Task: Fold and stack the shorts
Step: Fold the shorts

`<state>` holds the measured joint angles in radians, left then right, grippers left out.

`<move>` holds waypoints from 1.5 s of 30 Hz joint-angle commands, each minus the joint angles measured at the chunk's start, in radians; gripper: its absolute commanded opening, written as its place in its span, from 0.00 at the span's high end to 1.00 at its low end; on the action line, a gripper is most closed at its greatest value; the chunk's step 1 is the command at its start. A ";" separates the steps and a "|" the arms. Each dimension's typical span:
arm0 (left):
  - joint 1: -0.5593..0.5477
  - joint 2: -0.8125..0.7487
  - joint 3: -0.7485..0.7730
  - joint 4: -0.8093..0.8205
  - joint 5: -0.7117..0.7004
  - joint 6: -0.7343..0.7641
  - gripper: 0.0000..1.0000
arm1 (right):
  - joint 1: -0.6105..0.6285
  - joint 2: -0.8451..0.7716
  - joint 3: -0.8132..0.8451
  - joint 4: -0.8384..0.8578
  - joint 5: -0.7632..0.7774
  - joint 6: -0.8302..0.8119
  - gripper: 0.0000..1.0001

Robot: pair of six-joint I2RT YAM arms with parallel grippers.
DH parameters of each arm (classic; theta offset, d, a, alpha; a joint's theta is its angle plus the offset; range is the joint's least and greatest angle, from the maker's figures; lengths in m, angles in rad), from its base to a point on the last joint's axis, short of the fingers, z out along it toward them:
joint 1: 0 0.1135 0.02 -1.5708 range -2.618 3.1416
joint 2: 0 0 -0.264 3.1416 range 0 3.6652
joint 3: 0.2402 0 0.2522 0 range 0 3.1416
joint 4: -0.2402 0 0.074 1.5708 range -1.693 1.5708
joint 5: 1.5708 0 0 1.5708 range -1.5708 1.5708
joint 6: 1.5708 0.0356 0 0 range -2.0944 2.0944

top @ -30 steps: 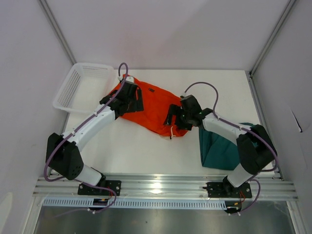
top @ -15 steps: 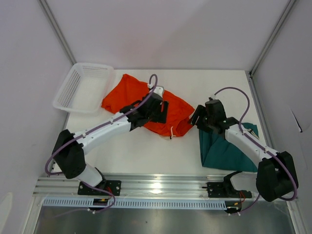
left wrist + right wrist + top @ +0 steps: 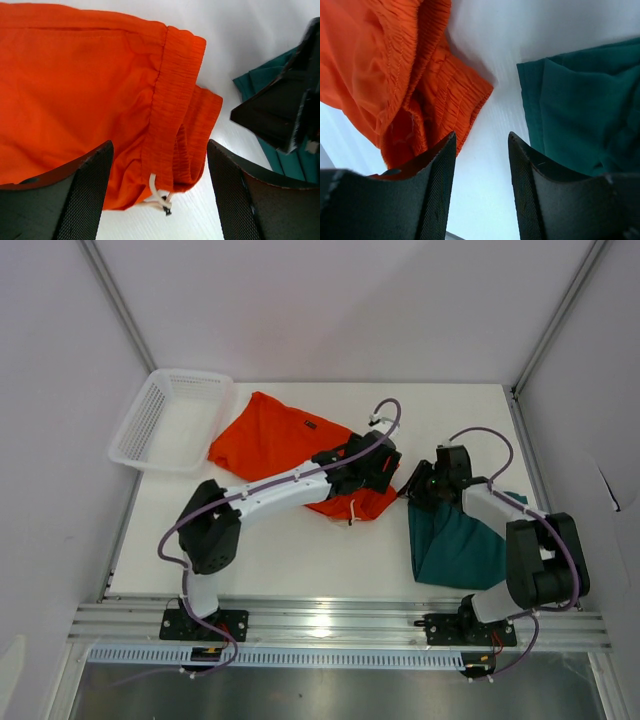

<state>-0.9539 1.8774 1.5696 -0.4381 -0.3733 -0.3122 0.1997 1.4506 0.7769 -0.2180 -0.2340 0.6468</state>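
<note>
Got a white worktop (image 3: 300, 540) here. Across the back middle, orange shorts (image 3: 270, 435) lying loosely spread. Near the right front, teal shorts (image 3: 455, 545) folded, close to the orange pair but not touching. White mesh basket (image 3: 135, 425) parked at the back-left corner. Left gripper (image 3: 159, 150) spread wide over the orange waistband (image 3: 167, 100), gripping nothing. Right gripper (image 3: 481, 137) roughly half parted above the bare gap between both pairs, also gripping nothing. White drawstring (image 3: 159, 192) poking out at the waistband end, tiny dark label (image 3: 312, 423) further back.
</note>
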 commanded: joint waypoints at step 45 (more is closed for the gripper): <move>-0.060 0.244 -0.028 0.065 -0.297 -0.010 0.77 | -0.042 0.294 0.067 0.338 -0.203 -0.021 1.00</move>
<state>-1.0016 2.1784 1.6047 -0.4053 -0.5907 -0.2905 0.1658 1.7317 0.8192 0.0818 -0.4240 0.6483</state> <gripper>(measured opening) 0.278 0.016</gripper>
